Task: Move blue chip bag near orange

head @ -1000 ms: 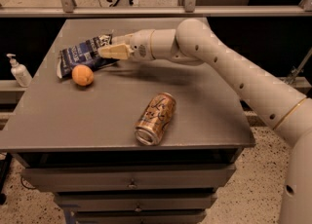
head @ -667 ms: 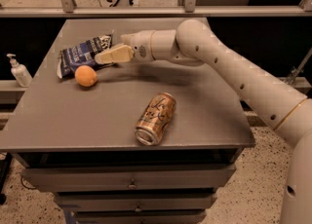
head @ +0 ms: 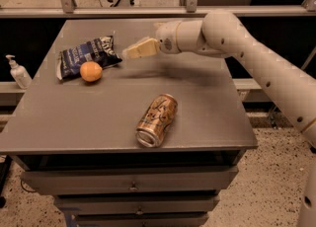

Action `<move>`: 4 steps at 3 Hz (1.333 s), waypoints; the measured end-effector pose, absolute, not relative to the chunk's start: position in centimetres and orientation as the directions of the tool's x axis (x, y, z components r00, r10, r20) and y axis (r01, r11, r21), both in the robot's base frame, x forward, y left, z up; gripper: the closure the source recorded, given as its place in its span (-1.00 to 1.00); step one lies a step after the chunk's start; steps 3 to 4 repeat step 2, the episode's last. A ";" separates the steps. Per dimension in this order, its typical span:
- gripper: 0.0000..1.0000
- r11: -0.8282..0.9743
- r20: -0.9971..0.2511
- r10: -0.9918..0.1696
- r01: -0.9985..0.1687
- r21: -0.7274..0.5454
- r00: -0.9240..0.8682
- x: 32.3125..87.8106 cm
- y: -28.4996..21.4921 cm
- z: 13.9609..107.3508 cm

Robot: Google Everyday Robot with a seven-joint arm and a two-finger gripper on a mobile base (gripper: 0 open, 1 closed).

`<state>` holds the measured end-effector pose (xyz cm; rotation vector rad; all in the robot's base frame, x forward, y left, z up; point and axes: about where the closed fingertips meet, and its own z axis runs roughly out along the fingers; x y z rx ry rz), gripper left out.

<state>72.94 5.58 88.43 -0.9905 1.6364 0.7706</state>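
Note:
The blue chip bag lies flat at the table's far left. The orange rests against the bag's front edge, touching it. My gripper hovers over the table just right of the bag, apart from it, with its pale fingers pointing left. It is open and holds nothing. The white arm reaches in from the right.
A gold-brown drink can lies on its side near the front middle of the grey table. A white pump bottle stands off the table's left edge. Drawers sit below the tabletop, and a rail runs behind it.
My gripper has drawn back to the right, away from the chip bag. The bag lies still where it was, but the orange has rolled a little to the right.

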 end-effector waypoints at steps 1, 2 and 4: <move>-1.00 0.488 -0.963 -0.269 -0.866 -0.108 -0.031 74.8 -1.4 90.9; -1.00 0.494 -0.963 -0.270 -0.855 -0.159 0.023 75.4 -2.4 93.0; -1.00 0.494 -0.963 -0.270 -0.855 -0.159 0.023 75.4 -2.4 93.0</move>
